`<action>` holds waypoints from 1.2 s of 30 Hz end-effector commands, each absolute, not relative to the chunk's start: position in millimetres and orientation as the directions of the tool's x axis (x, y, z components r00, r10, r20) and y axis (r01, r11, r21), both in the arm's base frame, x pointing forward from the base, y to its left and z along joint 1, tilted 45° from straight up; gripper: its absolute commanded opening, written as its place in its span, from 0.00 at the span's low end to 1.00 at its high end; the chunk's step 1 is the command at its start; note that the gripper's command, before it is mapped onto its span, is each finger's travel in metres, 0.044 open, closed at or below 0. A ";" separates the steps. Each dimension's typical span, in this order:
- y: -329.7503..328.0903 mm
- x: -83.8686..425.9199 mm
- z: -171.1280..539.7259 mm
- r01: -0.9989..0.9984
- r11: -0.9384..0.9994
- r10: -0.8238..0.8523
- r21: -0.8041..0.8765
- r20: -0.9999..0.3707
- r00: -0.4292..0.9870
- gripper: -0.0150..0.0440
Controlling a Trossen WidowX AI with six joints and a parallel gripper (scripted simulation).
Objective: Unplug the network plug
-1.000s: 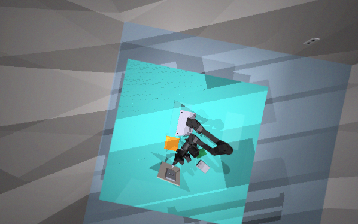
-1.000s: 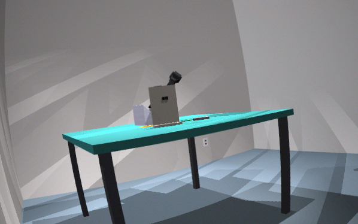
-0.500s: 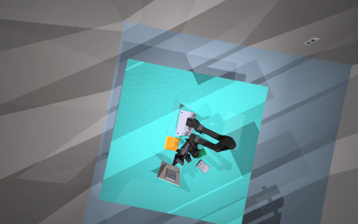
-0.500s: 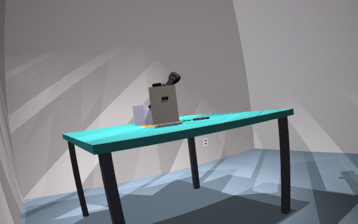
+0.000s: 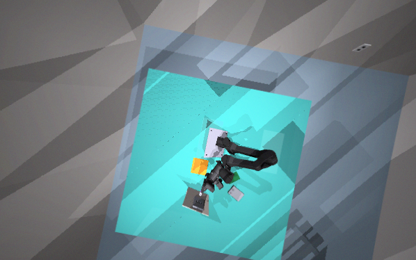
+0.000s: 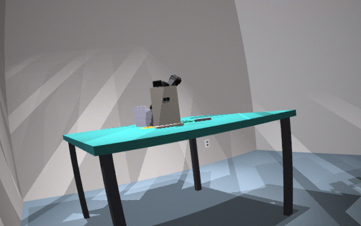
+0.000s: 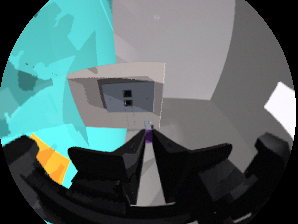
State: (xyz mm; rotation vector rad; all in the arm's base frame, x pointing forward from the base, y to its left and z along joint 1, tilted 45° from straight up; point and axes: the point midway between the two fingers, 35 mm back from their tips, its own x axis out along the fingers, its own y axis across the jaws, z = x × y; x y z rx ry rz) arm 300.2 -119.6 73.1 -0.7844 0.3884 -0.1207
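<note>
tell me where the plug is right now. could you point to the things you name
In the wrist view the plug (image 5: 200, 194) (image 7: 148, 125) is held at the hand's (image 5: 204, 190) (image 7: 149, 132) fingertips, just below the panel's (image 5: 188, 199) (image 6: 166, 113) (image 7: 82, 97) two socket openings, out of both.
</note>
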 end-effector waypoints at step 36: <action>-120.6 287.8 5.2 -0.272 0.895 -0.091 -0.354 -0.742 0.664 0.25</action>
